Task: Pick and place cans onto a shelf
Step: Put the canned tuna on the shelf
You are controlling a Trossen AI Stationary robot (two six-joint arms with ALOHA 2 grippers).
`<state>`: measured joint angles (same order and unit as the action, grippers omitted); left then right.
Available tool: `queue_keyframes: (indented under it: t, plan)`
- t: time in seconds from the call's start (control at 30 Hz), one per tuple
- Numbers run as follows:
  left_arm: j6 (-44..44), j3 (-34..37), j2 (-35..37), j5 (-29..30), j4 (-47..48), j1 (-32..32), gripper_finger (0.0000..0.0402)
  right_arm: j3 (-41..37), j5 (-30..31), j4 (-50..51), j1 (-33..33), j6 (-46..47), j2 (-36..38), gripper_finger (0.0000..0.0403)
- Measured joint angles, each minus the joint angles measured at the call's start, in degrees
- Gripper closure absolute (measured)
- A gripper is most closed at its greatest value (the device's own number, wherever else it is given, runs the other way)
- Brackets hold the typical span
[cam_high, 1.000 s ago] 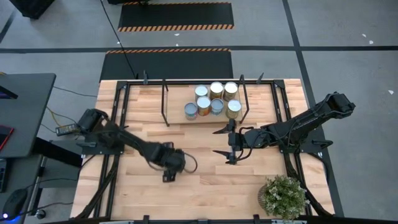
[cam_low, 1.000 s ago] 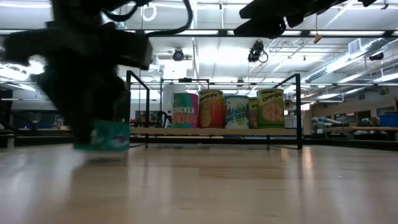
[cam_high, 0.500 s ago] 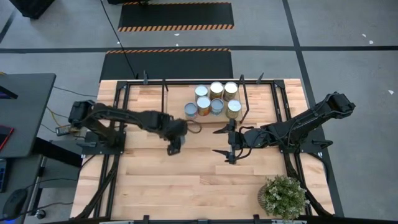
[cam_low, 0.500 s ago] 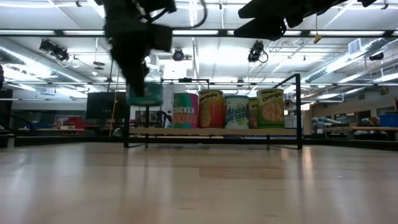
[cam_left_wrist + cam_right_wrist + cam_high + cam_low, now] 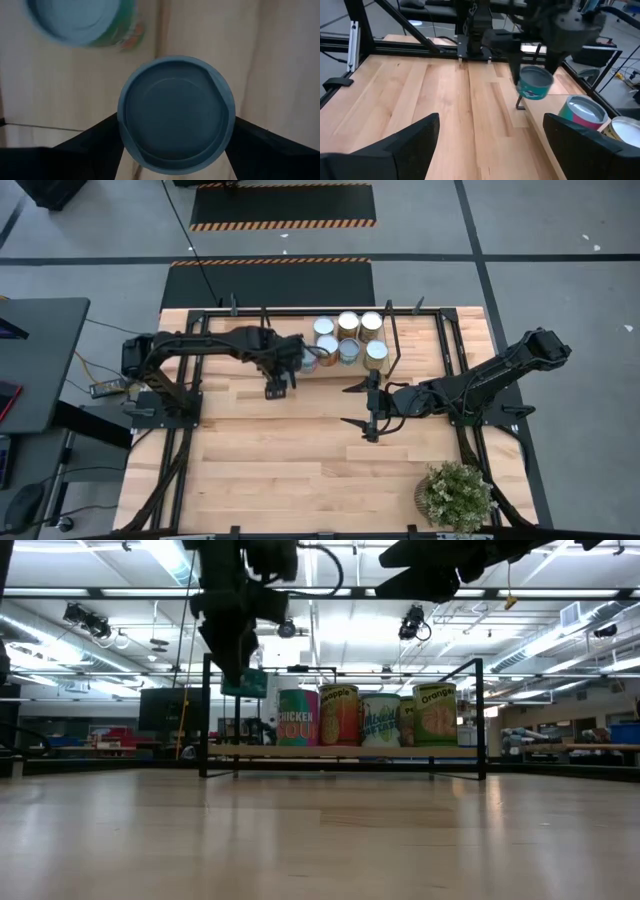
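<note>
Grey floor [image 5: 560, 240] carries two black mats with orange-striped edges [image 5: 283, 206], a dark desk [image 5: 35, 360] stands beside the wooden table [image 5: 290, 470], and long ceiling lights [image 5: 90, 592] illuminate the room.

Pretty bright, even light from the ceiling strips [image 5: 560, 638], so only soft shadows on the table [image 5: 300, 450]. Left wrist view is soft and bluish; the held can [image 5: 176, 114] and another can [image 5: 82, 22] look blurry.
</note>
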<state>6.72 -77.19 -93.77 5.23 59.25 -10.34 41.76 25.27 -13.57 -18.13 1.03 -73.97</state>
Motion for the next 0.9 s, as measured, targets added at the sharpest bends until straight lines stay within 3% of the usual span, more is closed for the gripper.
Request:
queue_keyframes:
  t: [0.2, 0.5, 0.9]
  plan:
    - [2.73, 0.22, 0.01, -1.88, -0.28, -4.38, 0.0104, 0.00, 0.01, -0.98, 0.03, -1.09, 0.00, 0.0039]
    - [7.15, 0.22, -0.01, -2.18, -1.56, -6.47, 0.0104, 0.00, 0.01, -0.96, 0.15, -0.72, 0.00, 0.0039]
    - [6.84, 0.22, -0.01, -4.63, -3.20, -8.60, 0.0104, 0.00, 0.01, -1.31, 0.31, -0.75, 0.00, 0.0039]
